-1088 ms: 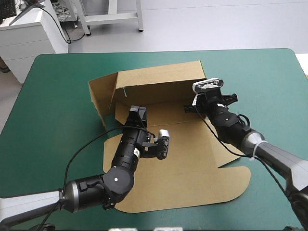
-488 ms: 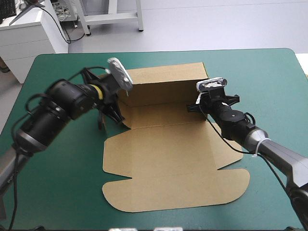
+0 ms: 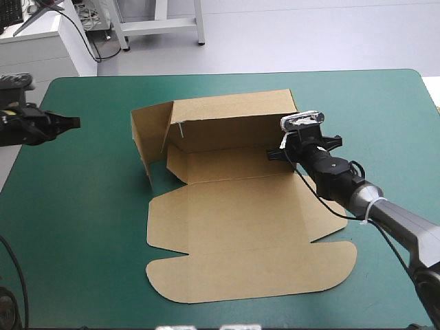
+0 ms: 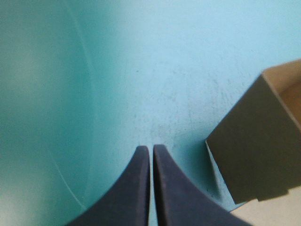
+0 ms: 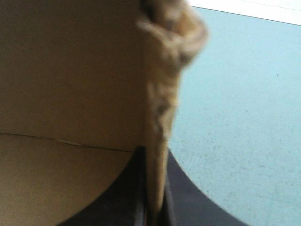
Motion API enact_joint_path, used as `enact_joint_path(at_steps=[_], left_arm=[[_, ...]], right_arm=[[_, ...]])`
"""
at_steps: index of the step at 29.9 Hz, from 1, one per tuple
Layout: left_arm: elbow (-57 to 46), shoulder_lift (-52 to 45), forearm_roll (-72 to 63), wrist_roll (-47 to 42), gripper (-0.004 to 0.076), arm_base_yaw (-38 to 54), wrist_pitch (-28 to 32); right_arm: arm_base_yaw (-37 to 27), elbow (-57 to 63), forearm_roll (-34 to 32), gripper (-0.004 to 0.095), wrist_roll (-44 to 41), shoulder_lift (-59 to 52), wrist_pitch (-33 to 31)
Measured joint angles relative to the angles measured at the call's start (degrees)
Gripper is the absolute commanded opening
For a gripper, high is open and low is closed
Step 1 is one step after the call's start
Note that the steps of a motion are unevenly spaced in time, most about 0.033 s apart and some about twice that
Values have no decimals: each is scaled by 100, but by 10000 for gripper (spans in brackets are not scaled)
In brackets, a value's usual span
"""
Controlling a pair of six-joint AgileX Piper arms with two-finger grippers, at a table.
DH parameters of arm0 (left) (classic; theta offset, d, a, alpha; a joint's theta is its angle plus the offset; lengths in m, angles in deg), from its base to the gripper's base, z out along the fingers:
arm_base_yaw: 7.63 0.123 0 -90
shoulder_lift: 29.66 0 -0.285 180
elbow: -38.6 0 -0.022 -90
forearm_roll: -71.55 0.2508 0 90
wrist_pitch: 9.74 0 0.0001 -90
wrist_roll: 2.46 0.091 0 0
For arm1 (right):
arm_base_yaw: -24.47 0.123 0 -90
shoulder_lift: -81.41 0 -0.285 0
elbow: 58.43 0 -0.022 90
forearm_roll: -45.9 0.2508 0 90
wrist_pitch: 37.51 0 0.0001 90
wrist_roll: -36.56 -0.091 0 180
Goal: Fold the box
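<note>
The brown box lies in the middle of the table, its back wall and left side flap raised and the lid flat toward the front. My right gripper is at the back wall's right end, shut on the board's edge. In the right wrist view the worn brown edge runs up from between the black fingers. My left gripper hovers at the table's left edge, shut and pointing toward the box. The left wrist view shows its fingertips over bare cover, with the raised flap ahead and to one side.
The teal-green cover stretches wide around the box on every side. A white cabinet stands just beyond the table's far left corner, close to the left arm.
The left arm swung from over the box out to the table's left edge. The left side flap now stands raised. The right gripper has stayed at the back wall's end.
</note>
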Motion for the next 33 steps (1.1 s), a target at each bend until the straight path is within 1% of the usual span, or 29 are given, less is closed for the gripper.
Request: enact_joint_path(at_steps=[5,8,10,13,15,17,19,23,33], left_arm=[[-913,6,-984,-6,6,978,395],[-1296,6,-1303,-6,6,1151,652],[-1438,6,-1417,5,6,1157,773],[-1483,6,-1489,18,6,1157,863],[-1483,6,-1522,18,6,1157,911],[-1483,6,-1541,18,6,1157,938],[-1483,6,-1556,18,6,1157,943],[-1483,6,-1561,18,6,1157,961],[-1483,6,-1572,18,6,1157,972]], right_arm=[[0,0,0,-13,0,0,-14],[0,0,4,-13,38,0,-14],[0,0,28,-13,213,0,-14],[0,-17,172,-13,506,0,-14],[-39,-56,499,-13,773,0,-63],[-139,-96,807,-13,1151,0,-250],[-273,-107,923,-13,1388,0,-492],[-353,-107,984,-13,1539,6,-672],[-358,-113,984,-13,1562,141,-1162]])
